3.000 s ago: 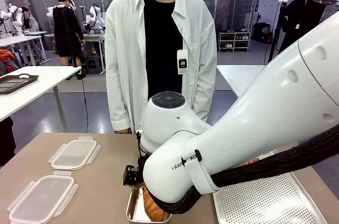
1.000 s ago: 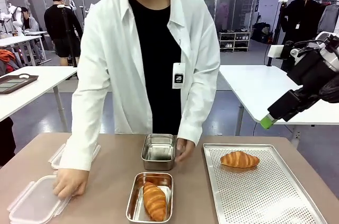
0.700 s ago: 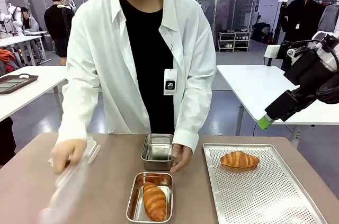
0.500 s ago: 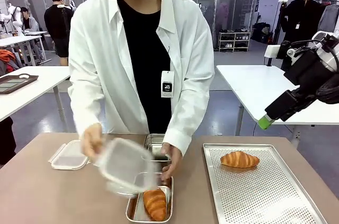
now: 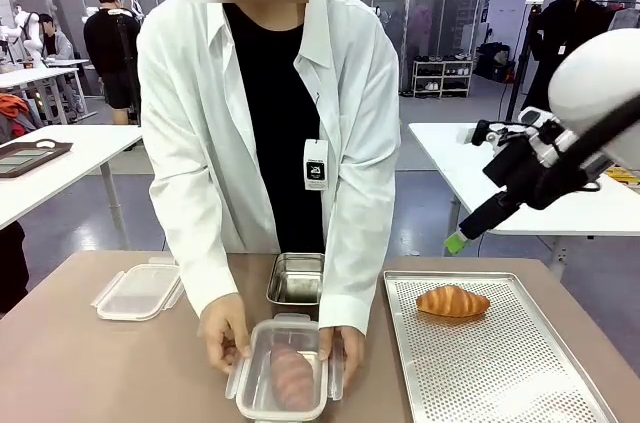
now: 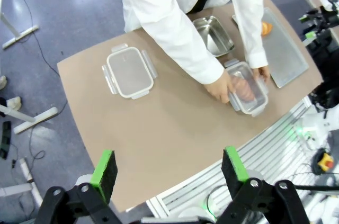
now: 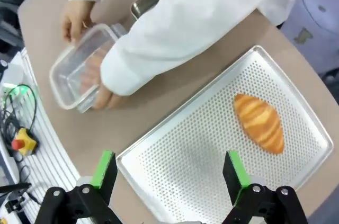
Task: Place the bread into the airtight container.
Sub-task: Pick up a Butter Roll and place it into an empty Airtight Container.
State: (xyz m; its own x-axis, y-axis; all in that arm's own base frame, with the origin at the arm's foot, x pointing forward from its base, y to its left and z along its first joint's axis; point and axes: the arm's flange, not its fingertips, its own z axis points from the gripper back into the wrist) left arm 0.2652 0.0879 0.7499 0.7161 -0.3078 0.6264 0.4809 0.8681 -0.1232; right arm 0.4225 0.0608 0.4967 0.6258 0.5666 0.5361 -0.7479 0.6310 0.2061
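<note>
Open and empty, the right gripper hangs nearer the croissant at three o'clock, lying eleven-to-five; the left gripper gapes too.

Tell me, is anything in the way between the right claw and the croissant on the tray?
No, nothing visible. The open right gripper hangs above the tray, and the croissant lies bare on it. The person's sleeve, though, stretches between it and the empty tin.
</note>
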